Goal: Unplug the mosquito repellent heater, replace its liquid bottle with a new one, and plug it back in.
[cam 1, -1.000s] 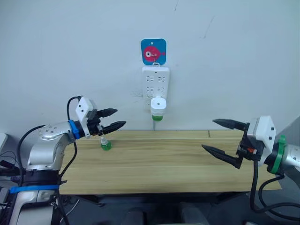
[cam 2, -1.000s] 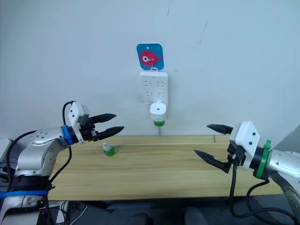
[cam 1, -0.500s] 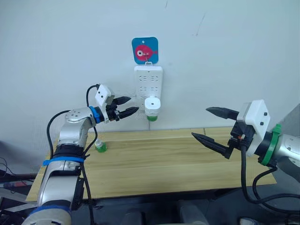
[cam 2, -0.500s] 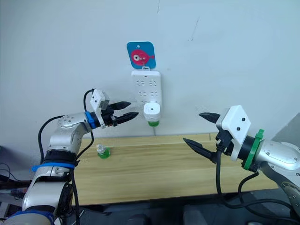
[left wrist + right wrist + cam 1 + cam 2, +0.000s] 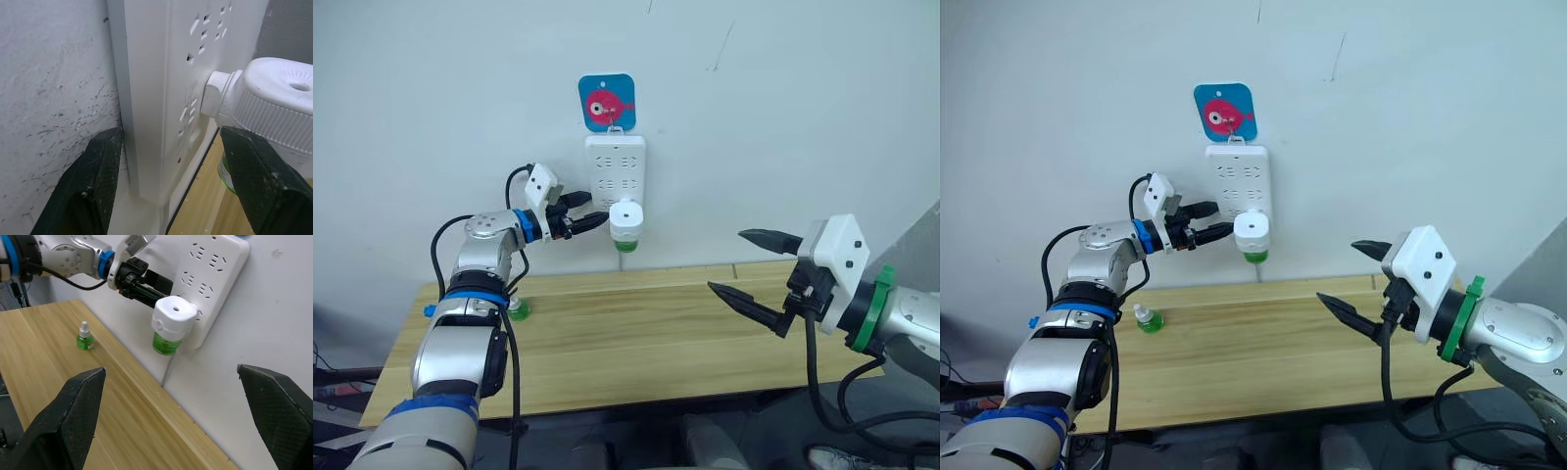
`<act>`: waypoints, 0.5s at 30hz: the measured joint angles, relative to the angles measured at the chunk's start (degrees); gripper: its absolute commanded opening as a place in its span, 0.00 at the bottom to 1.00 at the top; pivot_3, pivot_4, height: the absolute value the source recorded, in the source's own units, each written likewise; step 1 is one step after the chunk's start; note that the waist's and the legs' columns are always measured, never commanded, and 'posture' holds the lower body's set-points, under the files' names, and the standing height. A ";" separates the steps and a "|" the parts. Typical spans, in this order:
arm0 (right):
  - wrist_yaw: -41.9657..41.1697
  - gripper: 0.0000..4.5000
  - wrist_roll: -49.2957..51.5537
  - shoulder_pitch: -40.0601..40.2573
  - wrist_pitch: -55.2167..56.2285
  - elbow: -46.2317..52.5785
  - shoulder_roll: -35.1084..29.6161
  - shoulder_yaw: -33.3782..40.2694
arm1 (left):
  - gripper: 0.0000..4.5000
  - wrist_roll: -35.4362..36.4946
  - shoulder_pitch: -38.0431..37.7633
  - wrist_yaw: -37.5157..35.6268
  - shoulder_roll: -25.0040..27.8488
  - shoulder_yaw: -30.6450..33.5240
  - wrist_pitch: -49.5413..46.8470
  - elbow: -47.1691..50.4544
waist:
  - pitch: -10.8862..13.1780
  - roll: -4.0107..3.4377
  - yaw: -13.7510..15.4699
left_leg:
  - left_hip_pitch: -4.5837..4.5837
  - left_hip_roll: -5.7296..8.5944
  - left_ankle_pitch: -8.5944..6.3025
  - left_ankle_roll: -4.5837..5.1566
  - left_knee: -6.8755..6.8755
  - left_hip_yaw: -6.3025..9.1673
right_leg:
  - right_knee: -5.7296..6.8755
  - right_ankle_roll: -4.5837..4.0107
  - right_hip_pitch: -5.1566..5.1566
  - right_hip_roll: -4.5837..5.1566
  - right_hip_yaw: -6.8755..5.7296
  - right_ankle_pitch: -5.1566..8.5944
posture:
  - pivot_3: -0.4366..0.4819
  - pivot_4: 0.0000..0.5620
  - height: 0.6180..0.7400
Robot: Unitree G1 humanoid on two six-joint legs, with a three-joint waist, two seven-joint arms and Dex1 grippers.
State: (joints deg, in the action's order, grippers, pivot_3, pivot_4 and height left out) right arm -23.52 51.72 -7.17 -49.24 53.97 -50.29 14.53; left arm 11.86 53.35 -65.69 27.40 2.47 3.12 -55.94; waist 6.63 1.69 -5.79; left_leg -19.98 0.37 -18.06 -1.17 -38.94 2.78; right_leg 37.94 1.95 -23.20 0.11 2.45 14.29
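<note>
The mosquito repellent heater sits plugged into the power strip on the wall above the tabletop's far edge. The left tool, fingers apart, sits just beside it at the strip. The right tool, spread wide, hangs over the right edge, well apart from the heater. A green bottle stands near the far left corner.

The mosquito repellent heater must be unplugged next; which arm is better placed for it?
Probably left. The left gripper is open right beside the mosquito repellent heater on the power strip; the right gripper hangs open, far away over the table.
</note>
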 measured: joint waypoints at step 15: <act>0.19 1.00 3.22 2.44 0.07 0.51 -0.57 1.88 | 0.70 -0.57 2.91 -8.04 -0.09 -0.87 -2.07 -0.19 | 0.25 0.02 -1.15 | -0.51 0.01 -0.05 0.07 0.01 0.26 | -0.08 0.11 -0.33 0.06 -0.02 0.06 | 0.19 0.21 0.92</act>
State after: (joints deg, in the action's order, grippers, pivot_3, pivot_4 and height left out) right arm -23.33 54.94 -4.72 -49.18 54.47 -50.85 16.41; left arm 11.30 56.27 -73.73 27.31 1.60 1.05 -56.13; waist 6.89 1.71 -6.94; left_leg -20.49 0.38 -18.11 -1.10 -38.93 3.04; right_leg 37.86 2.06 -23.53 0.18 2.43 14.36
